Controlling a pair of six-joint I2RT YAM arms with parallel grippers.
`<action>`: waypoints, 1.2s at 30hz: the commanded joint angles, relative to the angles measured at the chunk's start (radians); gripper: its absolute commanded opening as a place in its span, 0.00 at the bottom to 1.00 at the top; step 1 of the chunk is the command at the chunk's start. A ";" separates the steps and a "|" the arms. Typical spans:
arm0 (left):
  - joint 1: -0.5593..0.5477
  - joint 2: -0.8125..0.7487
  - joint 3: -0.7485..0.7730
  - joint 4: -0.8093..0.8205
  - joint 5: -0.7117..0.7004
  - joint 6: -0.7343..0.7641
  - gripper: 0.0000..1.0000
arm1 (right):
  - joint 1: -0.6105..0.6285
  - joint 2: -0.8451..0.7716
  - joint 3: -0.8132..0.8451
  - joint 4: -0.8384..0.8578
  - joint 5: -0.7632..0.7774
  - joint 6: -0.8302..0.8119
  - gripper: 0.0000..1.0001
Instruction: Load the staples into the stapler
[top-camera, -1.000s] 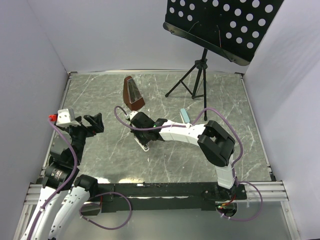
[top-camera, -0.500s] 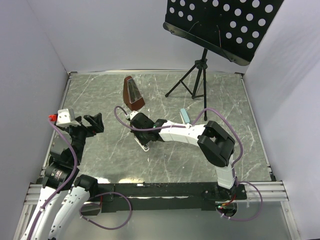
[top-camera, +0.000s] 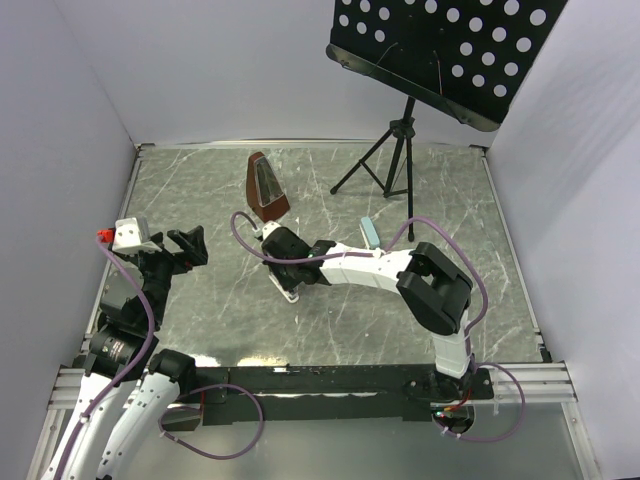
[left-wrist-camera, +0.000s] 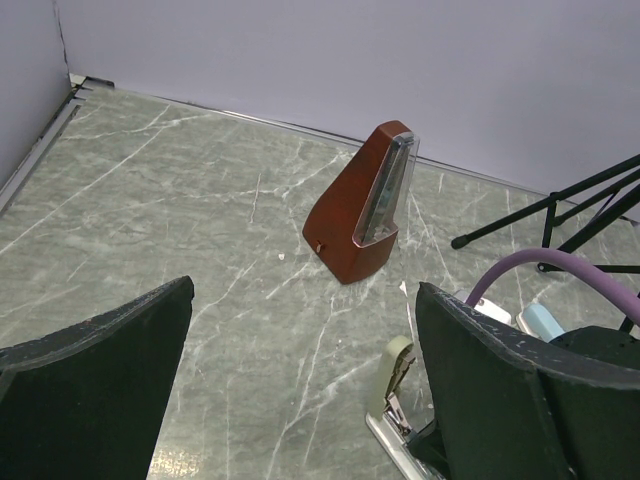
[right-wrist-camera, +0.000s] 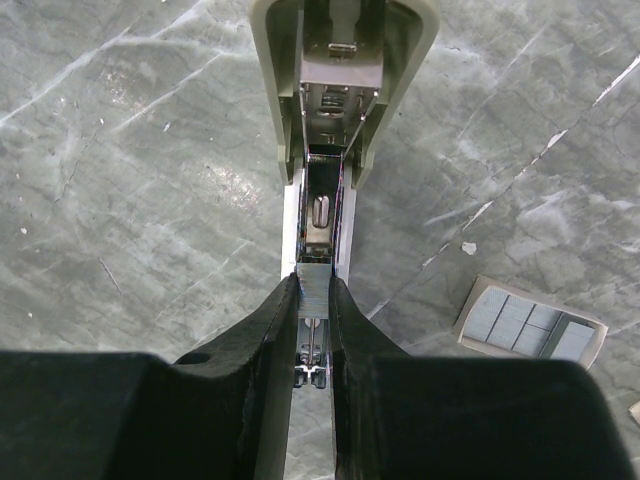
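Observation:
The stapler (right-wrist-camera: 322, 150) lies flipped open on the marble table, its grey-green lid (right-wrist-camera: 340, 60) tipped back and its metal channel (right-wrist-camera: 320, 215) bare. My right gripper (right-wrist-camera: 314, 292) hangs just over the front part of that channel, shut on a short silvery strip of staples (right-wrist-camera: 315, 282) lined up with it. The cream box (right-wrist-camera: 530, 322) holding more strips lies to the right. From above, the right gripper (top-camera: 291, 274) covers the stapler (top-camera: 289, 293). My left gripper (left-wrist-camera: 300, 340) is open and empty, raised at the left with the stapler (left-wrist-camera: 393, 388) well off to its right, down on the table.
A brown metronome (top-camera: 266, 187) stands behind the stapler. A black music stand (top-camera: 400, 150) with tripod legs rises at the back right. A small pale blue piece (top-camera: 371, 232) lies beside the right forearm. Walls enclose the table on three sides.
The right gripper has crept very slightly right over the stapler, still holding the strip. The left arm has not moved.

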 joint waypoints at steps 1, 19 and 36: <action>0.000 -0.011 0.000 0.041 0.007 -0.002 0.97 | -0.002 -0.034 -0.015 -0.016 0.008 0.001 0.19; 0.000 -0.009 0.000 0.040 0.007 -0.002 0.97 | -0.003 -0.056 -0.041 0.004 -0.009 0.012 0.24; 0.000 -0.009 -0.002 0.044 0.011 -0.002 0.97 | -0.002 -0.071 -0.052 0.012 -0.010 0.014 0.31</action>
